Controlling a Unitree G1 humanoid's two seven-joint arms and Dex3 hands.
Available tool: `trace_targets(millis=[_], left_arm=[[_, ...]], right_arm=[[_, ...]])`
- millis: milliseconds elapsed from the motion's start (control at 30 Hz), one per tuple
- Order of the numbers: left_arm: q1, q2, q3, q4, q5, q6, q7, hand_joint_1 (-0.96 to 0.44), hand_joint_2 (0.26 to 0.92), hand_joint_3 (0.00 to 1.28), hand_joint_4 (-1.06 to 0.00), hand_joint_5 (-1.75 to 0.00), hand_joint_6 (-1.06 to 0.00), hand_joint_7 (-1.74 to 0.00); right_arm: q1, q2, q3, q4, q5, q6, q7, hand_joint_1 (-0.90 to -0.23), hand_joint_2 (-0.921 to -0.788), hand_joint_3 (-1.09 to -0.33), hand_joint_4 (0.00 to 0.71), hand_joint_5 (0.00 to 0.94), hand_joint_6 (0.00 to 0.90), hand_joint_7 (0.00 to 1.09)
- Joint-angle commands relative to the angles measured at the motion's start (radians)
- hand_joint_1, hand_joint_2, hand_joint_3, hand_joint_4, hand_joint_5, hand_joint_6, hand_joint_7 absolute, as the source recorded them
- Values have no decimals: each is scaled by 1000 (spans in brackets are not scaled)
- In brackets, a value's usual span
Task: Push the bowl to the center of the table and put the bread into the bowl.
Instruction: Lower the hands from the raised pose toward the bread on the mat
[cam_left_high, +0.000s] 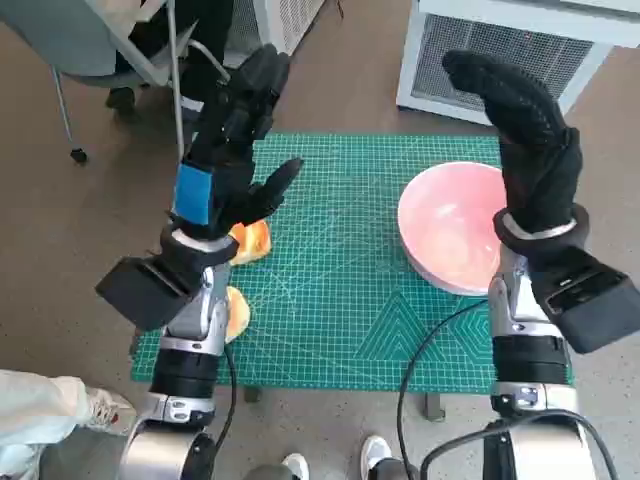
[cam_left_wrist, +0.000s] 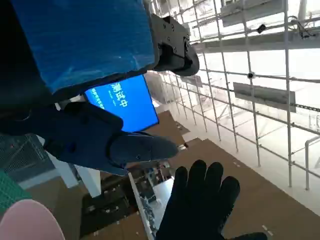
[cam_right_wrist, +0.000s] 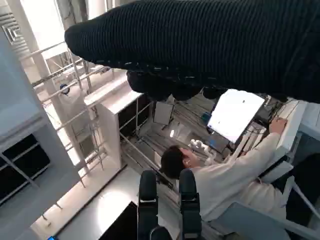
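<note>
A pink bowl (cam_left_high: 450, 228) sits on the right part of the green cutting mat (cam_left_high: 340, 280); a piece of its rim (cam_left_wrist: 25, 220) shows in the left wrist view. Bread (cam_left_high: 252, 240) lies near the mat's left edge, partly hidden by my left arm, with another orange piece (cam_left_high: 238, 312) closer to me. My left hand (cam_left_high: 235, 140) is raised above the mat's left side, fingers spread, holding nothing. My right hand (cam_left_high: 525, 130) is raised over the bowl's right side, fingers extended, empty. The gloved right hand (cam_left_wrist: 200, 205) also appears in the left wrist view.
A white slatted unit (cam_left_high: 500, 50) stands beyond the table at the far right. A chair (cam_left_high: 120, 50) stands at the far left. A person's shoe (cam_left_high: 105, 408) and trouser leg are near the table's front left. In the right wrist view a person (cam_right_wrist: 220, 175) sits at a desk.
</note>
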Motion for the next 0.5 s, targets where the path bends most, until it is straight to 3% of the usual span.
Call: trace_targets(millis=[33,500], left_arm=[[6,9,3,-7,8,-14,3,-386,921,260,-298,-1,-208,-374],[7,4,1,-11,12,-12,12,-391,921,260,-300,-1,-205,-379]], right_arm=[[16,2,-1,5,3,5,7,-574,-921,-726,280,0,311,77],[25,-6,-1,-6,-11,8,0,-560,-921,-737,282,1,312,74]])
